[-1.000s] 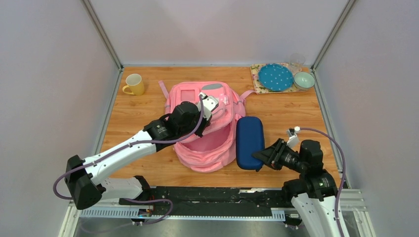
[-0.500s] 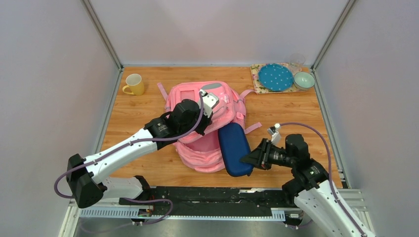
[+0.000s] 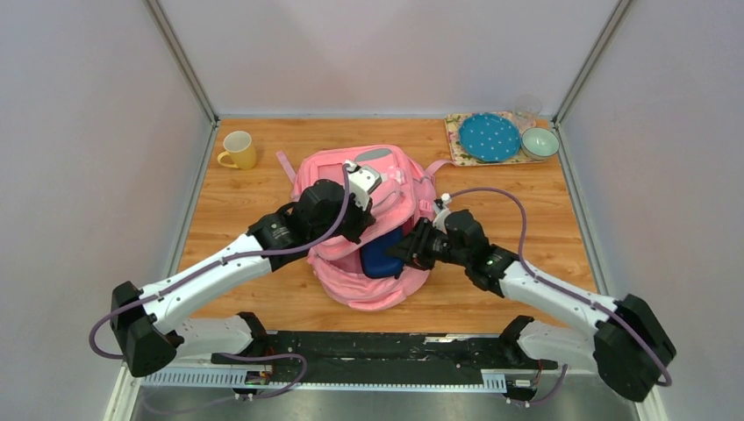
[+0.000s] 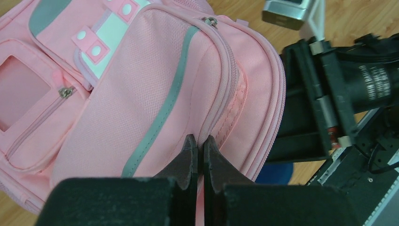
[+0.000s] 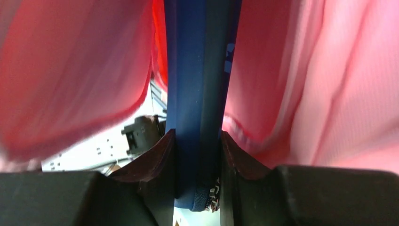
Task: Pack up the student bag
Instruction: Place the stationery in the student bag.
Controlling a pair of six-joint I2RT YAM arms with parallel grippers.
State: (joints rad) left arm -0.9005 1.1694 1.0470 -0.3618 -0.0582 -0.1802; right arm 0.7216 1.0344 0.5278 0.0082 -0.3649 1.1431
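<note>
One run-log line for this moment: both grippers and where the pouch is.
left gripper: shut on rim of large pink fabric backpack | right gripper: shut on navy-blue oval zip pouch | pouch: partly inside backpack opening

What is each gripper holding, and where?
Left gripper pinches the pink backpack at its zippered opening edge; right gripper clamps the navy pouch across its thickness, at one end.
</note>
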